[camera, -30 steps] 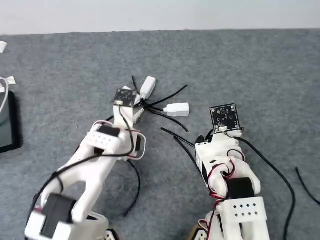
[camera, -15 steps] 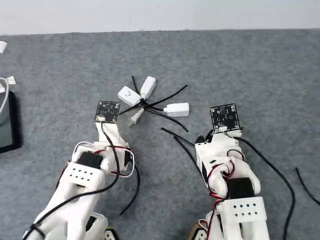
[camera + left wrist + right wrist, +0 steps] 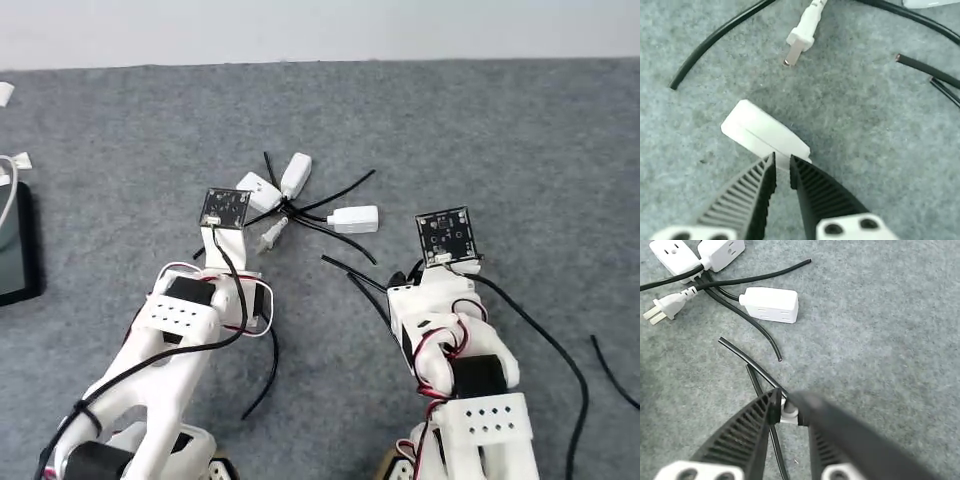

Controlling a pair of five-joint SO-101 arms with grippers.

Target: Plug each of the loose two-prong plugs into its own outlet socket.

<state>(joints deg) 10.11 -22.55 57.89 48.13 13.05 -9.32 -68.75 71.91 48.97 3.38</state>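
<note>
Three white outlet sockets lie in a cluster among black cords. A loose white two-prong plug lies just in front of them, its prongs pointing toward my left arm. My left gripper hovers low over a flat white block. Its jaws are shut. My right gripper is farther back, shut on a small white plug with a black cord. Ahead of it lie a socket and the loose plug.
Loose black cords run over the grey carpet between the two arms, and another cord trails right of the right arm. A dark flat device lies at the left edge. Open carpet stretches beyond the sockets.
My left arm pulled back from over the sockets, uncovering the left one, then moved a little forward again. The right arm has barely shifted.
</note>
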